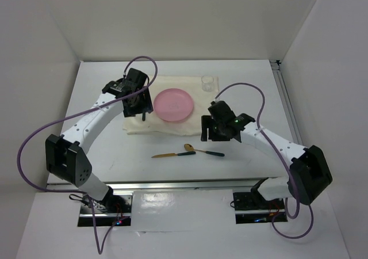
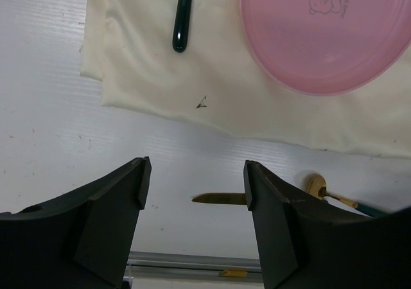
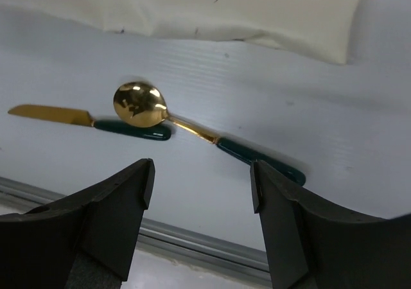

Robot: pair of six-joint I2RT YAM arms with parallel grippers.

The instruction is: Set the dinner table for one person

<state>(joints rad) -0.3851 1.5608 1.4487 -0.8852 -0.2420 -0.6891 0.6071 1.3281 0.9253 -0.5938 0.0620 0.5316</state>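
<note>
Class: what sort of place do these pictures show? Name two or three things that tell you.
Probably a robotics lab cell staged for dining: white walls enclose a white table, the left arm and right arm stand at its near edge, and a pink plate sits on a cream cloth.

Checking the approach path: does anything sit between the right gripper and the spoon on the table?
Nothing visible does. The right gripper hangs open near the spoon on the dinner table; only the knife lies close beside the spoon's bowl.
</note>
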